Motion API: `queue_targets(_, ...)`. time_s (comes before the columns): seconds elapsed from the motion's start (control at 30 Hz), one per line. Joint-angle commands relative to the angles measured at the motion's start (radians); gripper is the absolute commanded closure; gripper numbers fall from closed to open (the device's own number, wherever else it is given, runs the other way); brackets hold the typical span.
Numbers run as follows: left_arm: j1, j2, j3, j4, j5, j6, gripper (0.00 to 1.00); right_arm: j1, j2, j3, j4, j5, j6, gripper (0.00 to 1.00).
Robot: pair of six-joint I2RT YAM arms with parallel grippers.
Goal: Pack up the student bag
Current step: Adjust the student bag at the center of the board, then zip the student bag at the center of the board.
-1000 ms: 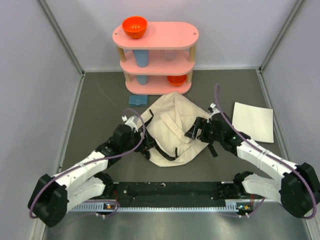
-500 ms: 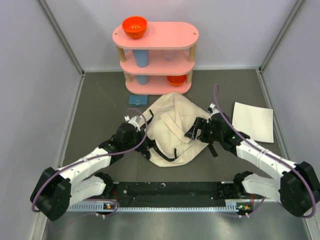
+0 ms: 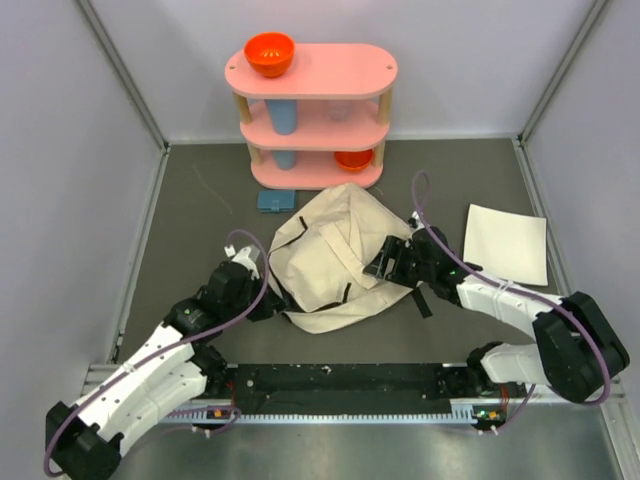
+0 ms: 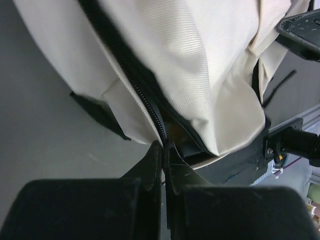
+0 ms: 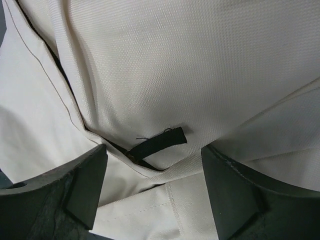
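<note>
The student bag (image 3: 330, 250) lies on the table (image 3: 200, 220) between my arms, just ahead of both claws. My left claw (image 4: 163, 150) is closed at the near end of the zipper (image 4: 142, 95); whether it pinches the pull, I cannot tell. My right claw (image 5: 152, 167) stands wide open astride a black pull tab (image 5: 160, 141), gripping nothing.

Top external — fixed high behind the arm bases at 6 o'clock, looking down and forward to the pink shelf (image 3: 311, 112) at 12. It sits far off, with the whole table (image 3: 200, 210) in frame.

Left wrist: low and very near, facing along the pinched left gripper (image 4: 162, 150) at 6 onto the zipper edge of the student bag (image 4: 200, 60).

Right wrist: nearer still, square onto cream fabric — right gripper (image 5: 154, 156) with fingers at 7 and 5.

All 3 views share the bag.
</note>
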Motion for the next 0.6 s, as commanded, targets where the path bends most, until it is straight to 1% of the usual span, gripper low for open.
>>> queue_targets(0.0,-0.001,-0.043,0.041,-0.248,-0.017,-0.03,1.0,0.008,0.033,-0.041,0.13,0.055,0.029,0.26)
queue_targets(0.03,-0.001,-0.053,0.046,-0.256,-0.008,-0.033,0.81,0.008,0.032,-0.044,0.141,0.049,0.023,0.26)
queue_targets(0.07,-0.001,-0.059,0.052,-0.275,-0.012,-0.036,0.68,0.009,0.027,-0.048,0.152,0.026,0.019,0.26)
queue_targets(0.13,-0.001,-0.079,0.101,-0.299,-0.02,-0.033,0.46,0.008,0.021,-0.062,0.192,-0.019,0.003,0.26)
queue_targets(0.17,-0.001,-0.085,0.128,-0.337,-0.037,-0.028,0.42,0.008,0.019,-0.061,0.193,-0.026,-0.001,0.26)
queue_targets(0.2,-0.001,-0.099,0.194,-0.357,-0.055,-0.021,0.41,0.009,0.015,-0.065,0.195,-0.033,-0.004,0.26)
queue_targets(0.23,-0.001,-0.105,0.231,-0.369,-0.072,-0.01,0.35,0.009,0.009,-0.068,0.193,-0.037,-0.006,0.26)
queue_targets(0.27,-0.001,-0.112,0.268,-0.384,-0.112,0.001,0.33,0.011,0.004,-0.071,0.195,-0.039,-0.006,0.26)
queue_targets(0.3,-0.001,-0.116,0.337,-0.383,-0.121,0.005,0.32,0.009,0.001,-0.083,0.201,-0.042,-0.006,0.26)
queue_targets(0.37,-0.001,-0.107,0.392,-0.345,-0.106,0.033,0.29,0.009,-0.013,-0.093,0.212,-0.045,-0.001,0.26)
queue_targets(0.4,-0.001,-0.074,0.434,-0.29,-0.085,0.042,0.27,0.009,-0.016,-0.099,0.21,-0.045,0.003,0.26)
queue_targets(0.47,-0.004,-0.011,0.461,-0.219,-0.039,0.059,0.27,0.011,-0.023,-0.108,0.209,-0.042,0.008,0.26)
queue_targets(0.5,-0.013,0.07,0.48,-0.161,0.006,0.061,0.27,0.009,-0.025,-0.108,0.207,-0.039,0.014,0.26)
queue_targets(0.57,-0.094,0.159,0.503,-0.118,-0.011,0.058,0.27,0.009,-0.034,-0.111,0.192,-0.022,0.015,0.26)
